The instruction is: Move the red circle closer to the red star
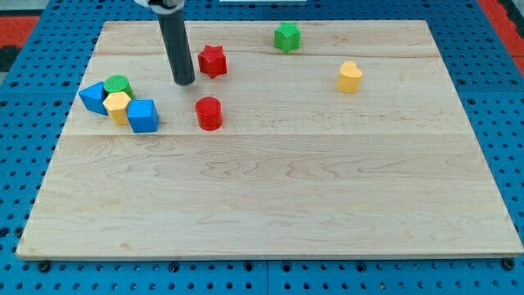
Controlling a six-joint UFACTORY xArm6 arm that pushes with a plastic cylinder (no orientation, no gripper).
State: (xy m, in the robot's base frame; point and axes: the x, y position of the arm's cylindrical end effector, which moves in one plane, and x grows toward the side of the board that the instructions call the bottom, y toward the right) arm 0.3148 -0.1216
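The red circle sits on the wooden board left of centre. The red star lies above it, towards the view's top, with a gap between them. My tip is the lower end of the dark rod that comes down from the view's top. It rests on the board to the left of both red blocks, lower left of the star and upper left of the circle, touching neither.
A cluster lies at the left: a blue block, a green circle, a yellow hexagon and a blue cube. A green star is at the top. A yellow block is at the right.
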